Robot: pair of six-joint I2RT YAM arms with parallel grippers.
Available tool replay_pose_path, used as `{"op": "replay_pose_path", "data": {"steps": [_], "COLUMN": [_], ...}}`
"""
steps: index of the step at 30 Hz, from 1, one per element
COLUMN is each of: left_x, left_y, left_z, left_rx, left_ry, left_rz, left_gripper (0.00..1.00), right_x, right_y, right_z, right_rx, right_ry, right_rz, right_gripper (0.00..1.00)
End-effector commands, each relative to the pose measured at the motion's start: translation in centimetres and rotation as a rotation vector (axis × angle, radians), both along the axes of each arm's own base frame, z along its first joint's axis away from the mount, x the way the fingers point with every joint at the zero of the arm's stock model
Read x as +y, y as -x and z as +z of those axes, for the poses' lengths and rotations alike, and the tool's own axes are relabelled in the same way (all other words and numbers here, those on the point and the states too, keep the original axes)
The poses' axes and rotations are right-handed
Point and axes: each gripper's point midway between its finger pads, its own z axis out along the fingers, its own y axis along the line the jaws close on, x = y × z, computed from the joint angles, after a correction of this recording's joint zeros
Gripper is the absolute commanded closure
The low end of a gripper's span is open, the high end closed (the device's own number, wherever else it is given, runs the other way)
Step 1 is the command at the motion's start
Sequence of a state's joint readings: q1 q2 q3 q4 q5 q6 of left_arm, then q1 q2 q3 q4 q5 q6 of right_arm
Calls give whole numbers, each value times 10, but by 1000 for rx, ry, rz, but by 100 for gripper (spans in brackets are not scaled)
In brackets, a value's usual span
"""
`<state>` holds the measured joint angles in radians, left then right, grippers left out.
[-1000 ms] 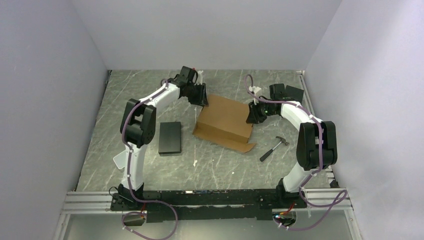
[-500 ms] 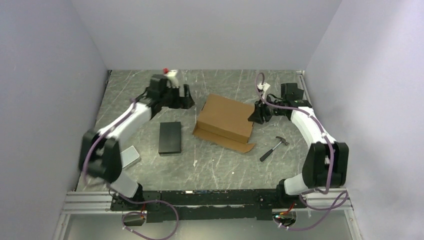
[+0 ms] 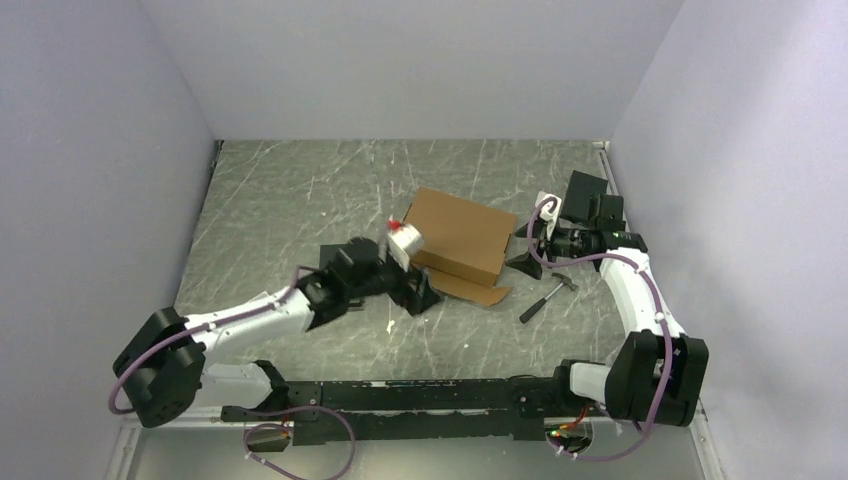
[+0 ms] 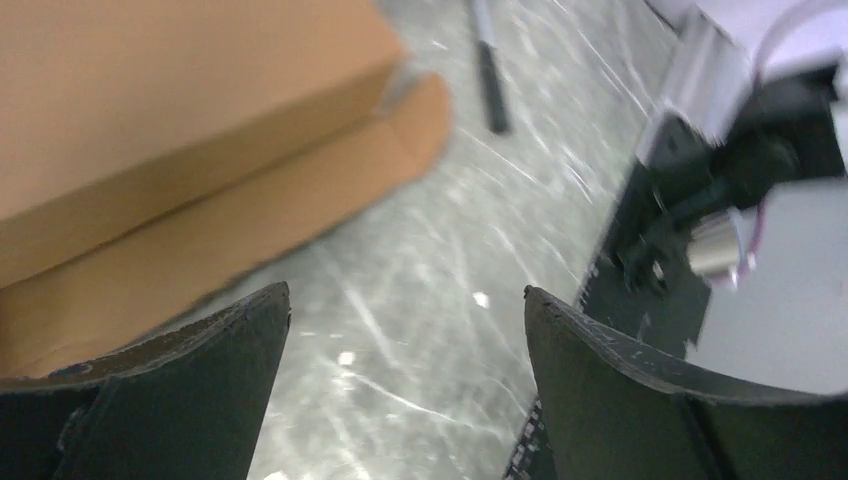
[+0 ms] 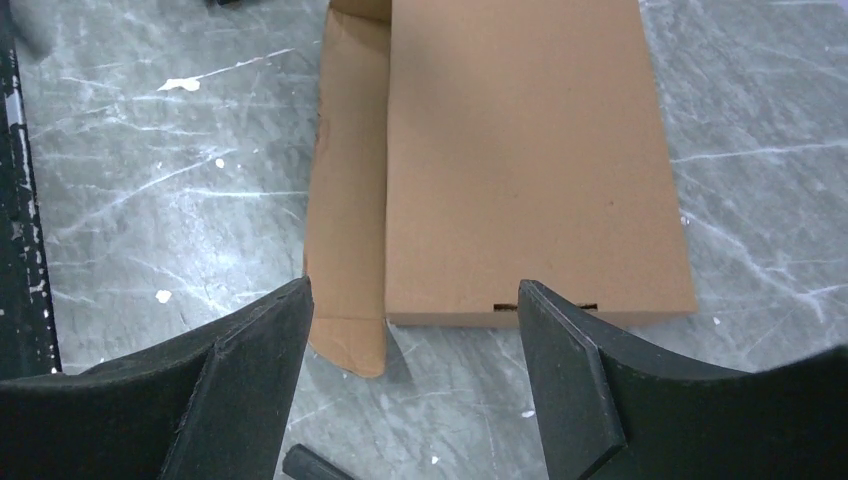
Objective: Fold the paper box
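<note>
Cardboard box (image 3: 460,232), brown corrugated, lid down, one flap sticking out, lies on grey marbled tabletop (image 3: 280,200): just beyond right fingers (image 5: 230,400), ahead-left of left fingers (image 4: 200,400). Both pairs spread wide, holding nothing.

**Counter and load**

The scratched grey counter (image 3: 280,190) carries the paper box (image 3: 460,235) right of its middle, one flap lying flat toward the near edge. A hammer (image 3: 545,297) lies near it, toward the right edge.

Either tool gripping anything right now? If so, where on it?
Nothing held. Left tool and right tool both stand open, neither gripping the plain brown cardboard box.
</note>
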<state>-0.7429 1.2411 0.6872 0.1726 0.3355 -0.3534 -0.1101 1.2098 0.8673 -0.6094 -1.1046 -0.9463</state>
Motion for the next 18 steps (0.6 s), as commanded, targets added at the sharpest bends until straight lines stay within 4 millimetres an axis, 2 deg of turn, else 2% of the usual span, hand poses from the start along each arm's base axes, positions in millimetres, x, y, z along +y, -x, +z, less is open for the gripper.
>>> {"op": "replay_pose_path", "data": {"steps": [1, 3, 4, 10, 18], "left_x": [-35, -49, -58, -105, -148], "left_y": [23, 28, 32, 31, 15], "left_z": [-1, -8, -18, -40, -60], "left_rx": [-320, -390, -399, -458, -551], "left_ry": [-49, -47, -52, -132, -182], "left_rz": [-53, -59, -80, -80, -47], "left_gripper": [9, 11, 13, 27, 30], "right_x": [-3, -7, -9, -23, -30], "right_y": [-5, -9, -10, -23, -27], "right_z": [9, 4, 2, -10, -12], "right_rx": [-59, -34, -21, 25, 67], "right_ry": [-21, -19, -18, 17, 3], "right_rz": [52, 28, 16, -70, -107], "right_gripper": [22, 23, 23, 23, 24]}}
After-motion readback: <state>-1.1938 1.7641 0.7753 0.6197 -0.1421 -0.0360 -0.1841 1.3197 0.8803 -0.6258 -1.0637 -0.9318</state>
